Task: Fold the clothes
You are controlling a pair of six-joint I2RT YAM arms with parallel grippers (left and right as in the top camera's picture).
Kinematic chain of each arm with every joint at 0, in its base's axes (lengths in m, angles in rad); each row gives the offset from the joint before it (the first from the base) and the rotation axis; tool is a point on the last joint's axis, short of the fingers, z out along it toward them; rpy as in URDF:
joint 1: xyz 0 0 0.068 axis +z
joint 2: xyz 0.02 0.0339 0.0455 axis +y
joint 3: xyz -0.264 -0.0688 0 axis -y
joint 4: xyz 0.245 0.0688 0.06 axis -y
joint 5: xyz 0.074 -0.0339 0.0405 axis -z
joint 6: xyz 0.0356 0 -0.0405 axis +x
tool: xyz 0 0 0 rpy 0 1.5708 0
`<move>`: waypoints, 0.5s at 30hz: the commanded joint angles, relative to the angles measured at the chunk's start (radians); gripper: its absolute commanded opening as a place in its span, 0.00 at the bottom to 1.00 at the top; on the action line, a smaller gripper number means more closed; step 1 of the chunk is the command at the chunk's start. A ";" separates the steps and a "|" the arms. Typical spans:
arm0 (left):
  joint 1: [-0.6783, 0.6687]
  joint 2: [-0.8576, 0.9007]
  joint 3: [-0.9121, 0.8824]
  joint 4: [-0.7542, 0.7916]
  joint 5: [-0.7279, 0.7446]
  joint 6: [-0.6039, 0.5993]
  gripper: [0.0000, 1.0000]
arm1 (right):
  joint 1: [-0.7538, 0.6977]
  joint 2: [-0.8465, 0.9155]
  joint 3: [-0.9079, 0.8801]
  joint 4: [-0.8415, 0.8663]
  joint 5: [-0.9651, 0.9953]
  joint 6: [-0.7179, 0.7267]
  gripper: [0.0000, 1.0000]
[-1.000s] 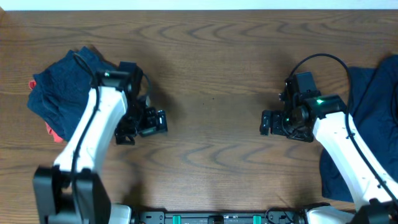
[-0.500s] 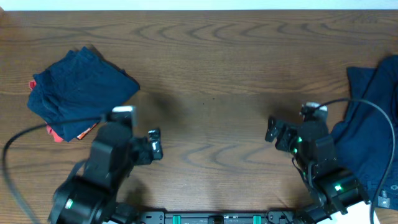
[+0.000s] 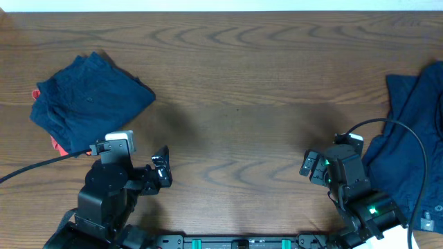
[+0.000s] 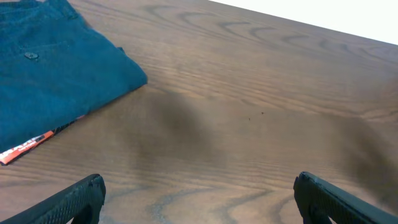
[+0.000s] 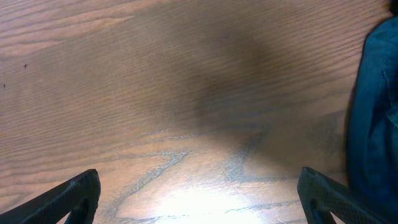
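The wooden table [image 3: 235, 83] is brown with wavy lines in it. Two pieces of dark blue clothing lie on it, one at each side.

The folded blue clothing [image 3: 90, 97] sits near the far left part of the table. It is a neat, thick bundle with a few wrinkles. In the left wrist view the same bundle [image 4: 50, 81] fills the top left corner, and a small button [image 4: 30, 56] shows on it. A bit of a stiff, printed red thing [image 3: 59, 145] peeks out from under its near edge. Up close, that red edge [image 4: 28, 148] has some white on it.

The loose blue clothing [image 3: 415, 138] lies at the right edge of the table. It is spread out, wrinkled and not folded, and part of it runs out of the picture. In the right wrist view only its edge [image 5: 376, 112] shows, on the right.

The left gripper [image 3: 163, 168] is raised at the near side of the table, well apart from the folded bundle. Its two black fingers [image 4: 74, 202] are spread wide, with only bare wood between them.

The right gripper [image 3: 308, 166] is also at the near side, near the loose clothing but not touching it. Its fingers [image 5: 68, 199] are spread wide too and hold nothing.

A black cable [image 3: 34, 166] runs off to the left from the left arm.
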 commanded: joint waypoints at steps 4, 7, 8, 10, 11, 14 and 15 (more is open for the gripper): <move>-0.003 -0.001 -0.006 0.001 -0.016 -0.005 0.98 | 0.024 -0.048 -0.002 -0.039 0.025 0.013 0.99; -0.003 -0.001 -0.006 0.001 -0.016 -0.005 0.98 | 0.012 -0.123 -0.013 -0.074 0.026 0.013 0.99; -0.003 -0.001 -0.006 0.001 -0.016 -0.005 0.98 | -0.003 -0.159 -0.017 -0.072 0.025 0.013 0.99; -0.003 -0.001 -0.006 0.001 -0.016 -0.005 0.98 | -0.039 -0.227 -0.036 -0.063 0.020 0.001 0.99; -0.003 -0.001 -0.006 0.001 -0.016 -0.005 0.98 | -0.065 -0.280 -0.059 -0.037 -0.006 -0.053 0.99; -0.003 -0.001 -0.006 0.001 -0.016 -0.005 0.98 | -0.135 -0.407 -0.145 0.118 -0.140 -0.271 0.99; -0.003 -0.001 -0.006 0.001 -0.016 -0.005 0.98 | -0.165 -0.455 -0.187 0.188 -0.199 -0.346 0.99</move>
